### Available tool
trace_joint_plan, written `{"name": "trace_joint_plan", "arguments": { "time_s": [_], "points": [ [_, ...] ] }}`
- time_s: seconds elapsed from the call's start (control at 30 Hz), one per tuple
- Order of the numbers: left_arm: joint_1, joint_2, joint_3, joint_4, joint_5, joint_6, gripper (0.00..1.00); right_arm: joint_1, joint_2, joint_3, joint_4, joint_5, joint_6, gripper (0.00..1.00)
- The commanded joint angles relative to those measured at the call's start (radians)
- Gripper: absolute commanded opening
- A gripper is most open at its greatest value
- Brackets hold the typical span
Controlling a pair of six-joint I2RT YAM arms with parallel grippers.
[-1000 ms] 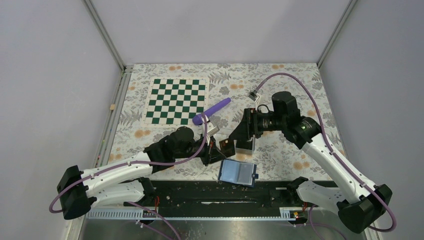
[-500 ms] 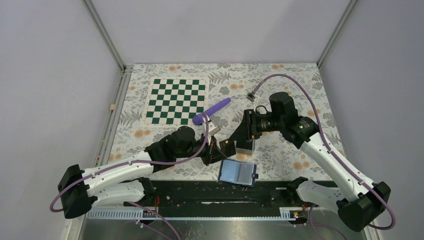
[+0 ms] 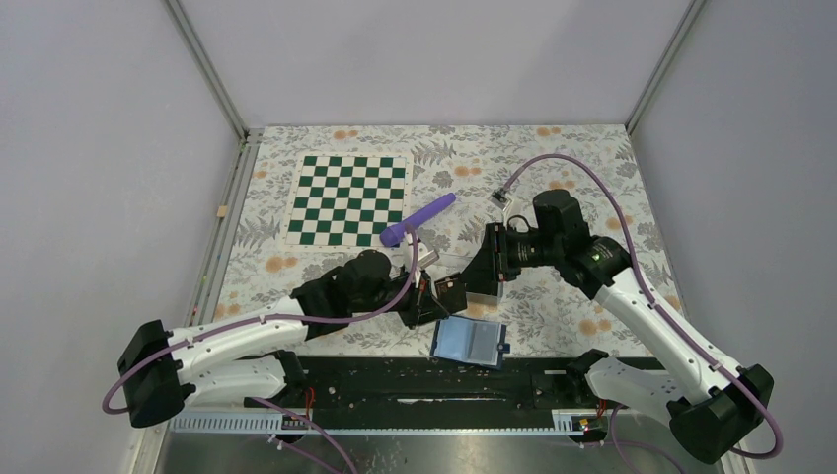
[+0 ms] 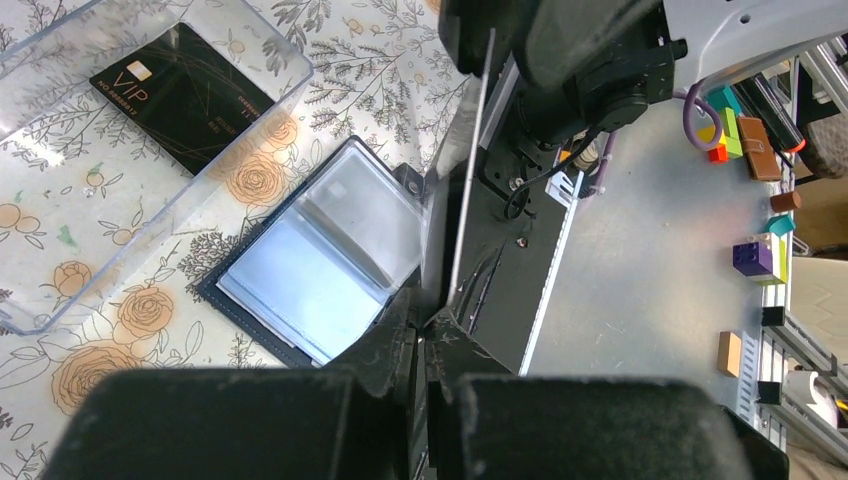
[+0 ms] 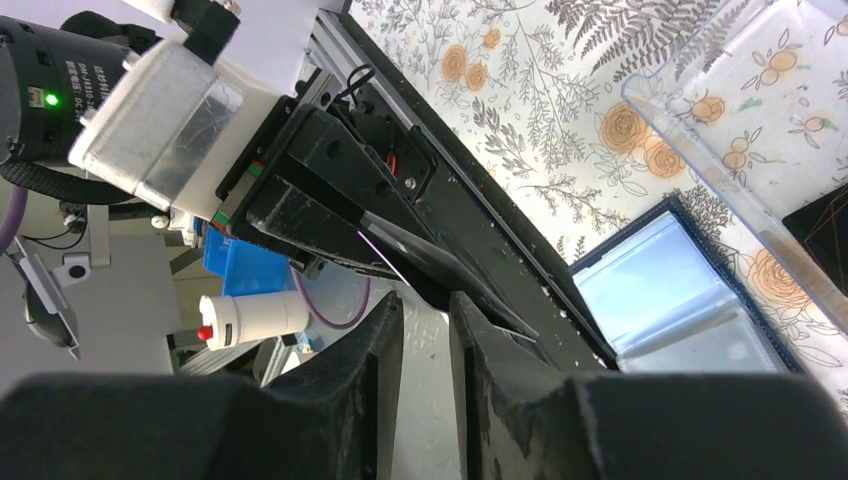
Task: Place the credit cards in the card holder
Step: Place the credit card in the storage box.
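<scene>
left tool (image 4: 425, 335) clamped shut on credit card (image 3: 450, 291). right tool (image 5: 427, 310) narrowly parted at the card's far edge; not gripping yet. card holder (image 4: 320, 260) lies open on surface beneath both.

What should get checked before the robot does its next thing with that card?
1. Left tool shut on a card: ok.
2. Right tool gripping that same card: not ok, not yet done; its jaws stand narrow, still parted.
3. Card holder lying open, pockets up: ok.
4. Held card inside the card holder: not ok, not yet done.
5. Black VIP card waiting in the clear tray: ok.
</scene>
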State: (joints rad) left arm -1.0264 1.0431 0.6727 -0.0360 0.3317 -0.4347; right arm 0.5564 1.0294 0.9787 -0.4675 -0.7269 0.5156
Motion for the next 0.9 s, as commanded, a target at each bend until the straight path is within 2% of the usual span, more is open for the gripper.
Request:
{"name": "trace_joint_plan", "arguments": {
  "time_s": [0.0,0.23,0.47,0.67,0.87],
  "points": [
    [0.002,0.009,0.044,0.046,-0.047,-0.036,0.0,0.018,-0.027,-0.03,0.015,-0.026,0.05,0.31],
    [0.002,0.028,0.04,0.074,-0.059,-0.064,0.0,0.02,-0.037,-0.093,0.099,-0.033,0.144,0.35],
    [0.002,0.048,0.033,0.106,-0.045,-0.093,0.0,0.032,-0.052,-0.125,0.191,-0.094,0.16,0.35],
    [0.002,0.059,0.033,0.129,0.001,-0.096,0.0,0.039,-0.047,-0.123,0.218,-0.208,0.074,0.33],
    [0.002,0.048,0.014,0.194,0.069,-0.107,0.0,0.039,-0.018,-0.089,0.145,-0.293,-0.055,0.35]
  ]
}}
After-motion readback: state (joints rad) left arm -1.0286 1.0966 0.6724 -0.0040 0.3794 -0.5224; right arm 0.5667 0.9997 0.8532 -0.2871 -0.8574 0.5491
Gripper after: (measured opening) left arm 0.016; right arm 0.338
